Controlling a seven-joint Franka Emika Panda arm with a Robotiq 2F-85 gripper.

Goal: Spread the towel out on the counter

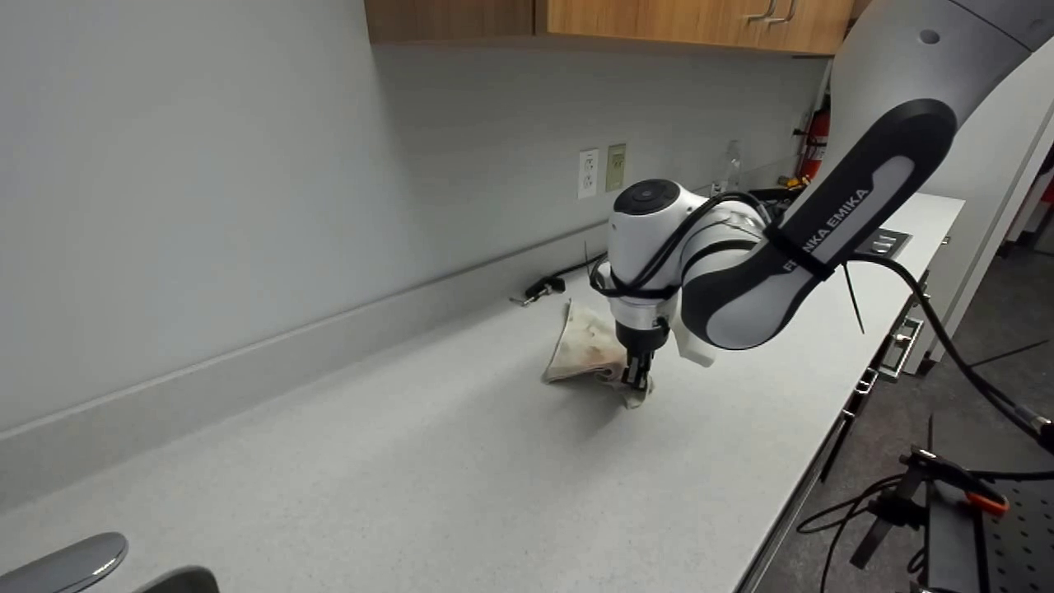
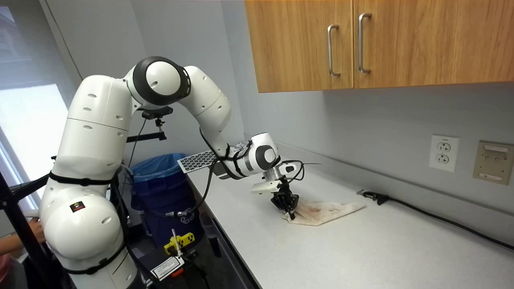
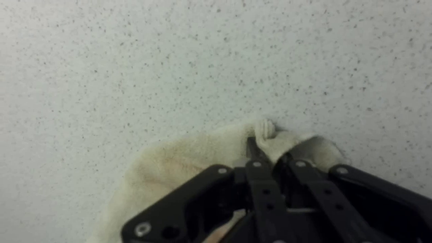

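Note:
The towel [image 1: 586, 344], beige with brownish stains, lies wrinkled and partly folded on the off-white speckled counter [image 1: 428, 478]. Its far part stretches toward the wall in an exterior view [image 2: 345, 208]. My gripper [image 3: 272, 157] points down at the towel's near corner, low over the counter. In the wrist view its fingers have come together with a raised fold of cloth [image 3: 275, 145] pinched between them. A loose flap curls up beside the finger on the right of that view. The fingertips are partly hidden by the cloth.
A black cable with a metal-ended clamp [image 2: 377, 197] lies by the backsplash, close to the towel. Wooden cabinets [image 2: 421, 44] hang over the counter. A grey metal fixture [image 1: 70, 564] sits at its near end, and the front edge drops to drawers.

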